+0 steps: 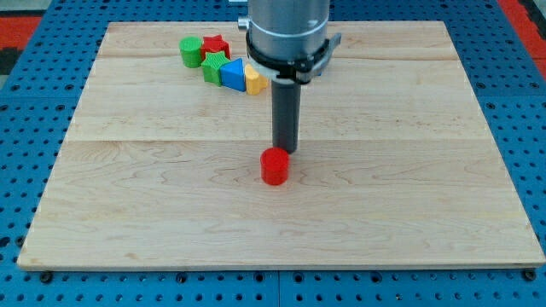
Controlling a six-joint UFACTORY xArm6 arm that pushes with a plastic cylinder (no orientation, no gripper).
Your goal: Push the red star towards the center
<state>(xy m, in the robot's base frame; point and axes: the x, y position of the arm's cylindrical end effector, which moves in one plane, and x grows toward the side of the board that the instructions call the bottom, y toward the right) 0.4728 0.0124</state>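
The red star (216, 45) lies near the view's top left, in a cluster with a green cylinder (191, 51), a green star (213, 65), a blue block (232, 74) and a yellow block (254, 81). A red cylinder (275, 166) stands alone near the board's middle. My tip (283, 150) is just behind the red cylinder, touching or nearly touching its far side. The tip is well to the lower right of the red star.
The wooden board (409, 188) lies on a blue pegboard table (26, 102). The arm's grey body (288, 34) hangs over the board's top centre and hides part of the surface behind it.
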